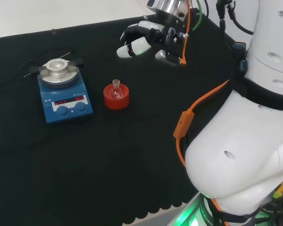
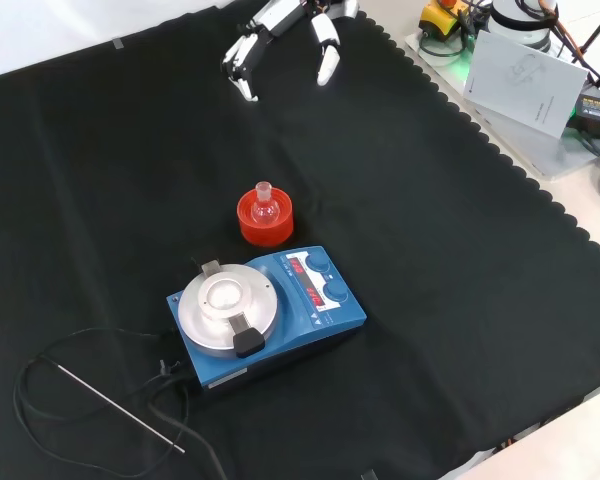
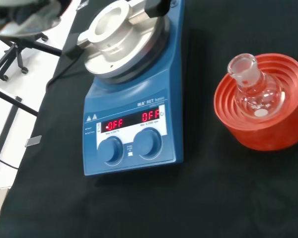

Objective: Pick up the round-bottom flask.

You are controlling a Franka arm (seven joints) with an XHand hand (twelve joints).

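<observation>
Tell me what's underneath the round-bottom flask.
The round-bottom flask sits in a red ribbed ring stand on the black cloth. The cloth beneath the stand is covered.

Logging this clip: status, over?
Hand open, empty, well clear of flask. Round-bottom flask upright in red stand. Hotplate beside it; approach unobstructed.

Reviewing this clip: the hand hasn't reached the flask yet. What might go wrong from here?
The round-bottom flask is small, clear glass sitting in a red ribbed stand; the hand, open and well away from it, may lift the stand along or miss the short neck. The blue hotplate stands close beside the stand, so fingers could bump it.
</observation>
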